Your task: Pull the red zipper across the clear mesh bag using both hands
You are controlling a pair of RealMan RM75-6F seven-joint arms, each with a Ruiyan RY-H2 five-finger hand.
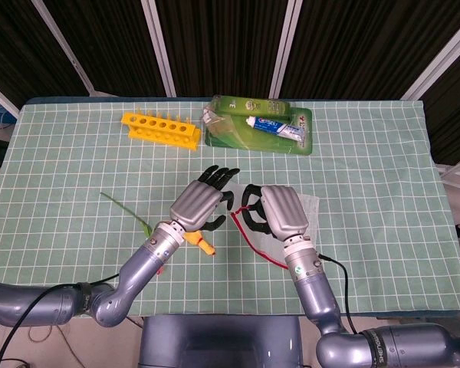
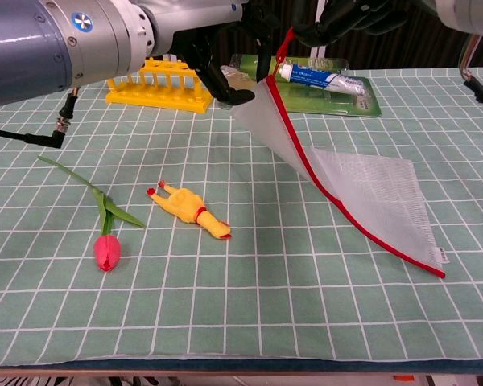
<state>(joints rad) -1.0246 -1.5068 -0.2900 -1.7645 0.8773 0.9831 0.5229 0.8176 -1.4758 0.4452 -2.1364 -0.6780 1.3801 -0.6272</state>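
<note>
Worktop (image 1: pixel 383 230) covered by a pale green cloth with a white grid, set before dark vertical panels with light frames. Centre: clear mesh bag with a red zipper edge (image 2: pixel 362 193), its far corner lifted off the cloth and its near corner resting on it, so the red zipper (image 2: pixel 306 157) runs as a slope from the raised corner down to the right. Right hand (image 1: pixel 280 215), fingers curled, pinches the bag's raised corner at the upper end of the zipper; in the chest view its dark fingertips (image 2: pixel 338 24) meet over the red tip. Left hand (image 1: pixel 202 203) hovers just beside the right hand with fingers extended and slightly spread, holding nothing; one dark fingertip (image 2: pixel 237 95) lies close to the bag's upper edge, and contact cannot be judged. Left of the bag, on the cloth: yellow rubber chicken toy (image 2: pixel 189 209) and, further left, pink tulip with a green stem (image 2: pixel 105 233). Rear of the worktop: yellow plastic test-tube rack (image 1: pixel 161 129), with nothing seen in its holes, and a green tray-like pack (image 1: pixel 303 142) holding a white and blue toothpaste tube (image 1: pixel 274 128)
</note>
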